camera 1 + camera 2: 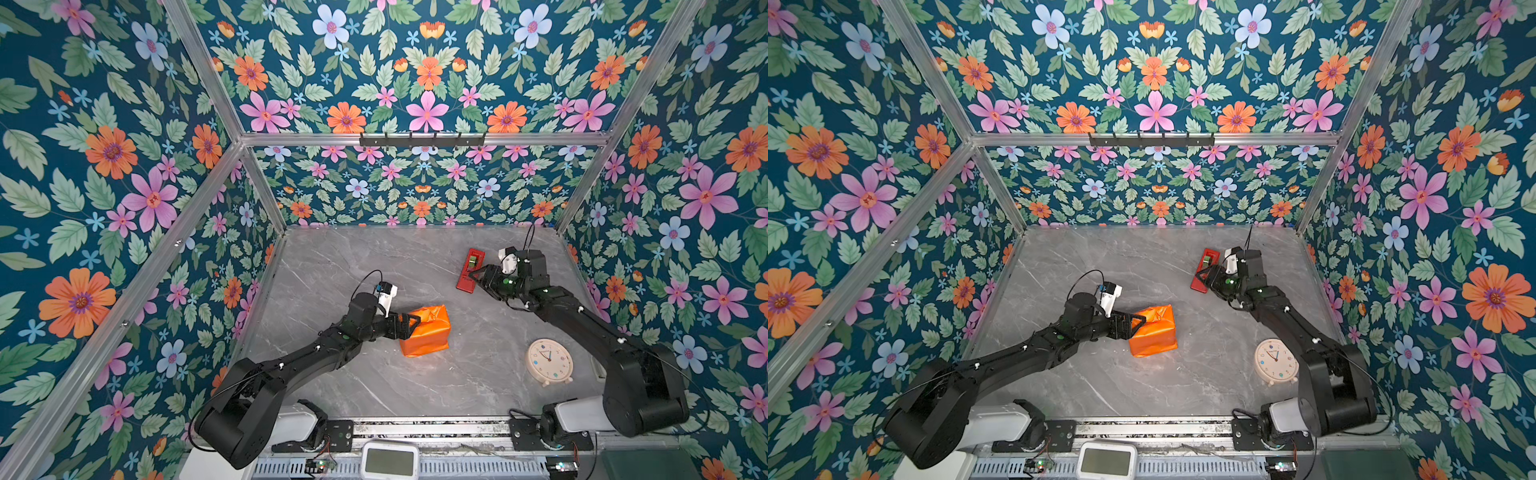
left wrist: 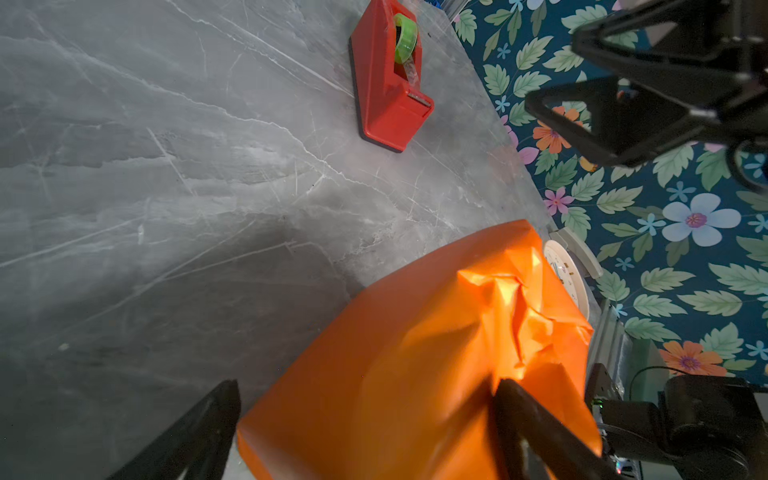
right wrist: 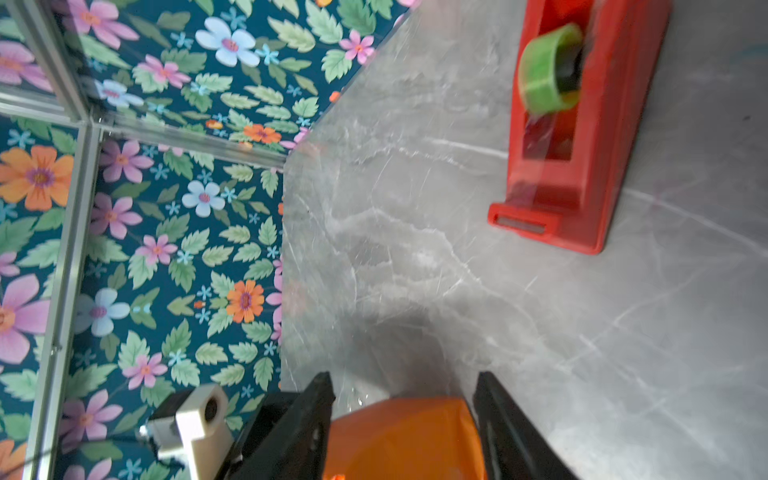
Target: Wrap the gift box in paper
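With the paper (image 1: 430,336) round the gift box, taping seems next: left hand (image 1: 411,326) gapes at its crumpled end; right hand (image 1: 473,279), jaws apart, needs the tape dispenser (image 2: 382,104).

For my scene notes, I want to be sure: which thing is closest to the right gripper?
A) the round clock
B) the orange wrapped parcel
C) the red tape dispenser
C: in both top views the right gripper is right at the side of the red tape dispenser.

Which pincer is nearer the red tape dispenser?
Right. The right pincer is close beside the tape dispenser; the left pincer is far off, at the orange paper.
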Available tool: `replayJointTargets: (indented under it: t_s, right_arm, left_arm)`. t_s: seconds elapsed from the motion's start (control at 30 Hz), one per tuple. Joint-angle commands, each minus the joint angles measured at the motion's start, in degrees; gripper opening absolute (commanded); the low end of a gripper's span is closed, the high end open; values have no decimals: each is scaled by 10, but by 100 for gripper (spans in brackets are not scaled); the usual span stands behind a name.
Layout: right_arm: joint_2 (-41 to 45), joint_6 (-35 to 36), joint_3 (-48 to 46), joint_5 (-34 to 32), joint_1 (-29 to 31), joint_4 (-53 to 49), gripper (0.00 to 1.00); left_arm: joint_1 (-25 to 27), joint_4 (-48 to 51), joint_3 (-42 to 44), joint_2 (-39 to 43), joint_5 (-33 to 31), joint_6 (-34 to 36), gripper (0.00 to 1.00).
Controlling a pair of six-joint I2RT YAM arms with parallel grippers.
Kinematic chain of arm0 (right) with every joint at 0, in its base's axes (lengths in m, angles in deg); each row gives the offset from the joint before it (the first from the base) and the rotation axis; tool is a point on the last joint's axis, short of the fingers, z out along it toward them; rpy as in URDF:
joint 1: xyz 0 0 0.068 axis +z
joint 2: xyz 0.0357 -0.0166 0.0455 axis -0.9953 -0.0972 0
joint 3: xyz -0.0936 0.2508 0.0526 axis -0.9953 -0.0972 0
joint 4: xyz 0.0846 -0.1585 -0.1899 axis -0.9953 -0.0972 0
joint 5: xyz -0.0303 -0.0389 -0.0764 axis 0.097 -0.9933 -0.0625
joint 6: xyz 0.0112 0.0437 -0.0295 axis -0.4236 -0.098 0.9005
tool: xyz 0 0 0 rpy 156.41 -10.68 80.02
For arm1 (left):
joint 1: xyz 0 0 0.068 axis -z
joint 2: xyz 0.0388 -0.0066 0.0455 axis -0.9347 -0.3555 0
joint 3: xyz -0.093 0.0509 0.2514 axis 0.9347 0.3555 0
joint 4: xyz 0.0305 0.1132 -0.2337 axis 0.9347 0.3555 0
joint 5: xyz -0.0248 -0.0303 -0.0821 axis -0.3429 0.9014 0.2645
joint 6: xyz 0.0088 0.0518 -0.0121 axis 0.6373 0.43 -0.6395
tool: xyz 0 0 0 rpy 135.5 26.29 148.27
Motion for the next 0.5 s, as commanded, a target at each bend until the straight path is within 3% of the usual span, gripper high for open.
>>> replayJointTargets:
  t_s: [0.0, 0.2, 0.47]
  right_arm:
    - [-59, 15, 43, 26, -16, -20, 50]
    - [-179, 21, 116, 48, -32, -19, 46]
    - [-251, 24, 155, 64, -47, -12, 45]
  left_arm:
    - [1, 103, 5, -5, -18, 31, 97]
    - [1, 109, 4, -2, -17, 35, 96]
    - [1, 109, 6, 0, -16, 36, 96]
